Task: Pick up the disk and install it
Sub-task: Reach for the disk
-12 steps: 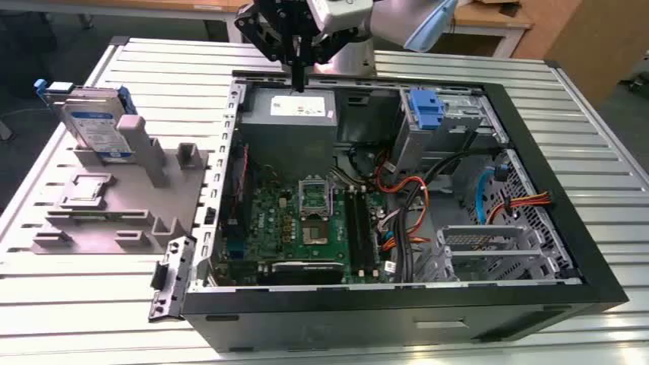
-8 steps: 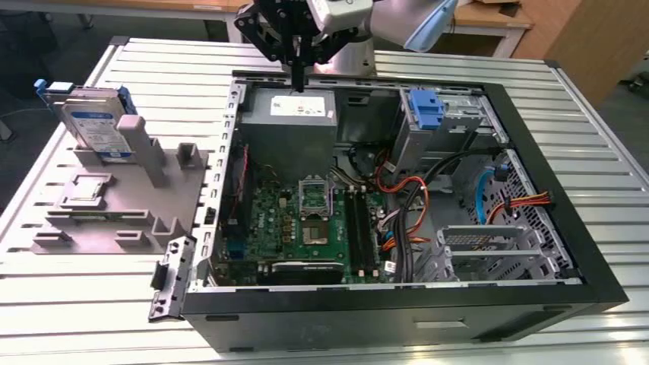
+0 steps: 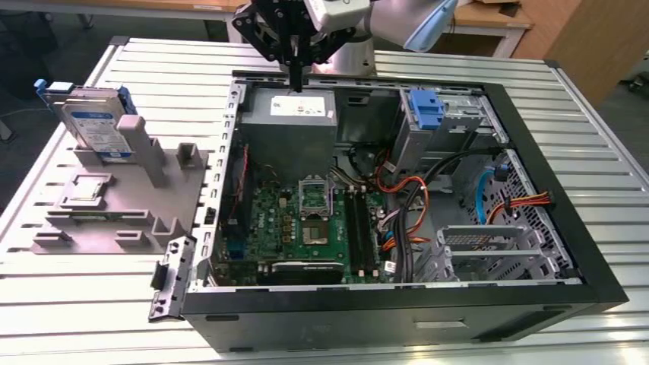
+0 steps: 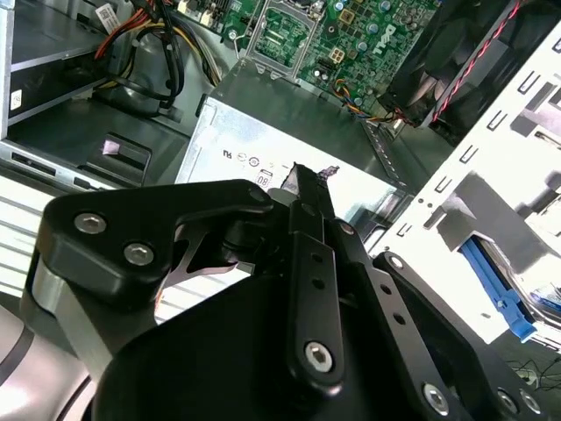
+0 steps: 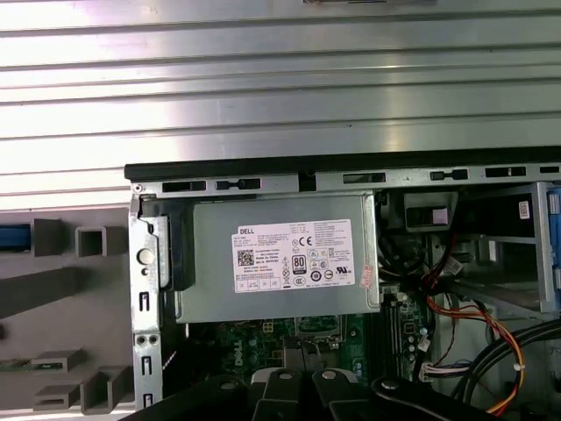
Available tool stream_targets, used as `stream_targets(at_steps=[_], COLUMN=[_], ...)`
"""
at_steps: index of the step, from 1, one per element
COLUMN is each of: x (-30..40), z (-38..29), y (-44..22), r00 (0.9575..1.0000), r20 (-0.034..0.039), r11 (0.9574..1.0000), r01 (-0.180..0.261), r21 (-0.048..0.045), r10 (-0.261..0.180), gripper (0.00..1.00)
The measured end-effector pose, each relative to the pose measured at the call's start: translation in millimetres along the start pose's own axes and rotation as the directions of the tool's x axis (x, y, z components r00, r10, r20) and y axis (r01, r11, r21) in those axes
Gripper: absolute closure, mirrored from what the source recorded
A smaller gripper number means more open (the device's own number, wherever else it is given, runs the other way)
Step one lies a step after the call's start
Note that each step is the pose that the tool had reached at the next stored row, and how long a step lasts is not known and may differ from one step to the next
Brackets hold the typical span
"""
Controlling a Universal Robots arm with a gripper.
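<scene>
A ribbed metal table (image 3: pixel 152 53) carries an open case (image 3: pixel 527 300) and a grey stand (image 3: pixel 112 217); wooden desks (image 3: pixel 497 19) stand behind; the gripper (image 3: pixel 296 84) hangs just over the power supply (image 3: pixel 289 110), fingers pressed together, holding nothing; the disk (image 3: pixel 96 125) stands upright in the stand, at the exterior view's left, well apart.

The ribbed metal counter (image 3: pixel 71 319) carries an open black computer case (image 3: pixel 406 308). A grey holder block (image 3: pixel 112 220) sits just beside the case, on the exterior view's left.
</scene>
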State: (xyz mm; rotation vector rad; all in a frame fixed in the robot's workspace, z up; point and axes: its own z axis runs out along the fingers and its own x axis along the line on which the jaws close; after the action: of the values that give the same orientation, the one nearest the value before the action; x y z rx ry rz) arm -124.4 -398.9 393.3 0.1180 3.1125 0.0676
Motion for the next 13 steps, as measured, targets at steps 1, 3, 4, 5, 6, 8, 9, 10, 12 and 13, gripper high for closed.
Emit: stream_targets(at_steps=[1, 3, 4, 5, 6, 8, 9, 10, 12, 13], x=[0.1, 0.7, 1.3, 1.7, 2.0, 2.6, 3.0, 3.5, 4.2, 4.3], z=[0.0, 0.0, 0.0, -0.1, -0.1, -0.1, -0.1, -0.1, 0.0, -0.1], y=[0.0, -0.1, -0.1, -0.1, -0.1, -0.2, -0.2, -0.3, -0.3, -0.3], r00=[1.0000, 1.0000, 1.0000, 1.0000, 1.0000, 1.0000, 1.0000, 1.0000, 1.0000, 1.0000], r20=[0.0000, 0.0000, 0.0000, 0.0000, 0.0000, 0.0000, 0.0000, 0.0000, 0.0001, 0.0001], r11=[1.0000, 1.0000, 1.0000, 1.0000, 1.0000, 1.0000, 1.0000, 1.0000, 1.0000, 1.0000], r01=[0.000, 0.000, 0.000, 0.000, 0.000, 0.000, 0.000, 0.000, 0.000, 0.000], r21=[0.0000, 0.0000, 0.0000, 0.0000, 0.0000, 0.0000, 0.0000, 0.0000, -0.0001, 0.0000], r10=[0.000, 0.000, 0.000, 0.000, 0.000, 0.000, 0.000, 0.000, 0.000, 0.000], gripper=[0.90, 0.90, 0.90, 0.90, 0.90, 0.90, 0.90, 0.90, 0.90, 0.90])
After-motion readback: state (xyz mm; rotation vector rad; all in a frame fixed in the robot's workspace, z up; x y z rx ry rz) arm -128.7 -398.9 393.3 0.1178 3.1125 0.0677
